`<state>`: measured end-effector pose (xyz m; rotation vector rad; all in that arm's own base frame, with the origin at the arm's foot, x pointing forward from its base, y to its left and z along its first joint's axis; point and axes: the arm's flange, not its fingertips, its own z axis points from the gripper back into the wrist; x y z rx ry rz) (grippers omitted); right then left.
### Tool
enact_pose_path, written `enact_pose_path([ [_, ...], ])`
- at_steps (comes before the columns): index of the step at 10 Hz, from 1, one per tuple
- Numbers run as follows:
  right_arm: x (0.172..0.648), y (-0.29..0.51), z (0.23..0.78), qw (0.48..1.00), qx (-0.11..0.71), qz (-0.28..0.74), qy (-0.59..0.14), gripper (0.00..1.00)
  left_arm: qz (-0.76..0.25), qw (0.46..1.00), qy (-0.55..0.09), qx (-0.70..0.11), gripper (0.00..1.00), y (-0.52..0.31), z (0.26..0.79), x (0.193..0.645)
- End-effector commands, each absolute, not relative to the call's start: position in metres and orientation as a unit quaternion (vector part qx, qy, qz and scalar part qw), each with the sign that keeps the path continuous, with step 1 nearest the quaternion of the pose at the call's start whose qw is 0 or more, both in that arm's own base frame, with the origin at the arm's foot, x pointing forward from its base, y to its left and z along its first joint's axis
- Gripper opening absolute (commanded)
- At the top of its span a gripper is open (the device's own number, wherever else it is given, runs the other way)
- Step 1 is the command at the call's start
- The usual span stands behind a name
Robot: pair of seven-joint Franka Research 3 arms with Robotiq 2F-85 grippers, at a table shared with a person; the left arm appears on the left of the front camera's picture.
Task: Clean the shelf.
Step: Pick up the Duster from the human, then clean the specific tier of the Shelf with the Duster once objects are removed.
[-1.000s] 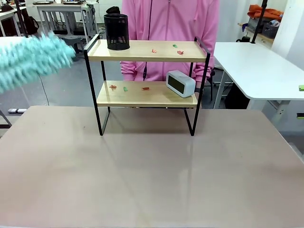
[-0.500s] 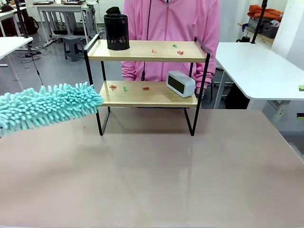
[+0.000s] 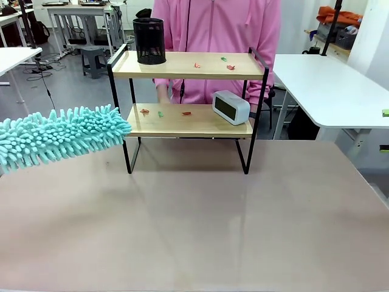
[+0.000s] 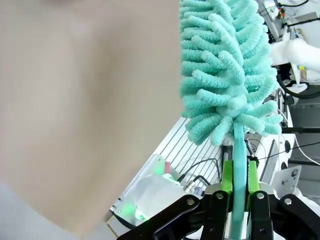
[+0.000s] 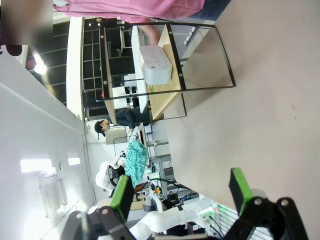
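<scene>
The shelf stands at the far middle of the desk, with coloured scraps on both boards. The left fingers clamp the teal duster by its thin handle. This puts its fluffy head level with the lower board at the shelf's left end, apparently ready to sweep inward. The right fingers stand wide apart and empty, well back from the shelf.

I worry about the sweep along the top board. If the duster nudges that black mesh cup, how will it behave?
The black mesh cup looks thin-walled, so probably light and easy to slide. It is taller than wide, so a high push may tip it. The fluffy duster looks soft and would likely give first.
</scene>
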<state>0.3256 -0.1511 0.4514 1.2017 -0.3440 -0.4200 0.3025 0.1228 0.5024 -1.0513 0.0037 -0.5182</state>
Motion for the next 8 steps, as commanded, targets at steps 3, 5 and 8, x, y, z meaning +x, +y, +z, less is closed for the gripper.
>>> enact_pose_path([
  [3,0.3270,-0.1501,0.4517,0.787,0.563,-0.189,-0.169,1.00,-0.246,0.831,0.001,-0.499,0.00,0.1238,0.5054,0.2997],
  [5,0.3270,-0.1501,0.4517,0.787,0.563,-0.189,-0.169,1.00,-0.246,0.831,0.001,-0.499,0.00,0.1238,0.5054,0.2997],
  [8,0.3270,-0.1501,0.4517,0.787,0.563,-0.189,-0.169,1.00,-0.246,0.831,0.001,-0.499,0.00,0.1238,0.5054,0.2997],
])
